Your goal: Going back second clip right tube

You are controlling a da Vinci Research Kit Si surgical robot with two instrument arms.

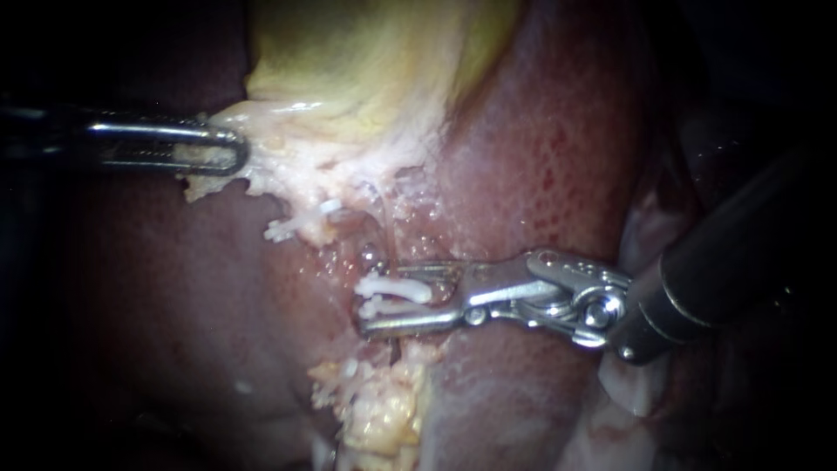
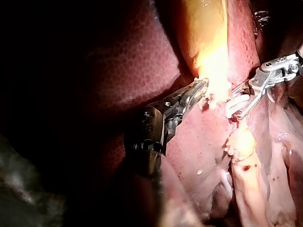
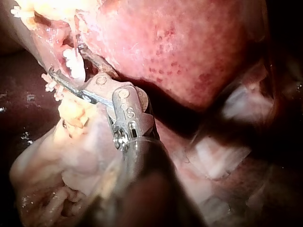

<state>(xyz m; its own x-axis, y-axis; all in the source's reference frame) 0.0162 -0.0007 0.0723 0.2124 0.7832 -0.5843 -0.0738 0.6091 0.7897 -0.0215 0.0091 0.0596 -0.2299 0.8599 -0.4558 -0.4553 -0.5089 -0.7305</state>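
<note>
Slender steel left instrument (image 1: 235, 150) at the yellow gallbladder's (image 1: 366, 61) left edge. Lower right, a white plastic clip (image 1: 397, 288) lies between the jaws of the steel right instrument (image 1: 384, 298), with red liver (image 1: 540, 157) behind.

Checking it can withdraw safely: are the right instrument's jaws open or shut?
Open: the right instrument shows a gap between its jaws, the white clip lying in it.
</note>
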